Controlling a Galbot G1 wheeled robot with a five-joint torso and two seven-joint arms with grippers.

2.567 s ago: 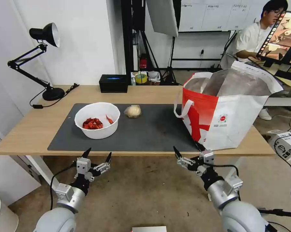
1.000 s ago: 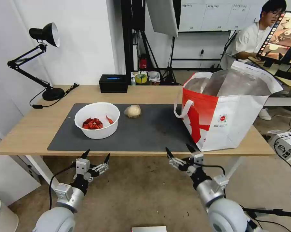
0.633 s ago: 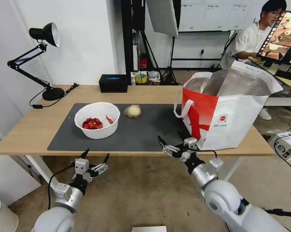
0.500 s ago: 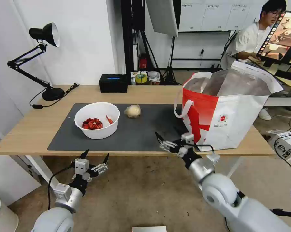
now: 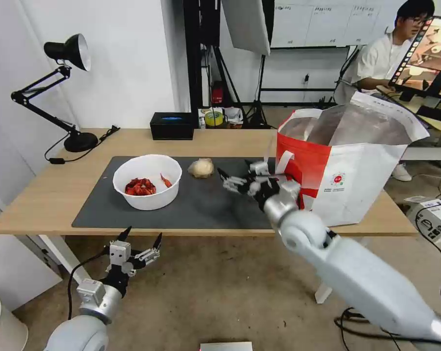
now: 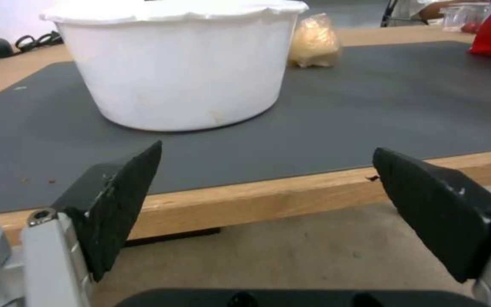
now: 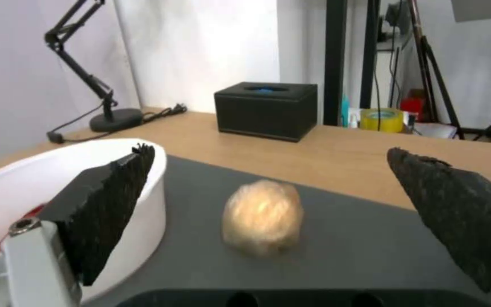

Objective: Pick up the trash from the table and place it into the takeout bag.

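Note:
On the dark mat [image 5: 215,204] of the table [image 5: 50,195] stands a white bowl [image 5: 147,187] holding red crayfish shells. A beige paper ball [image 5: 201,168] lies just right of it. The red-and-white takeout bag [image 5: 347,165] stands open at the table's right end. My right gripper [image 5: 233,174] hovers open above the mat, between bag and paper ball; in its wrist view the paper ball [image 7: 262,217] lies ahead between the open fingers [image 7: 103,200], with the bowl [image 7: 24,187] beside it. My left gripper [image 5: 142,235] hangs open in front of the table's front edge, facing the bowl [image 6: 177,64].
A black tissue box [image 5: 171,126] sits at the table's back edge and a black desk lamp [image 5: 69,53] at the back left corner. The bag's white strap handle [image 5: 274,165] hangs close to my right wrist. A person sits at a desk behind the bag.
My right arm has risen from the table's front edge and reached over the mat toward the paper ball. The left gripper has sunk slightly.

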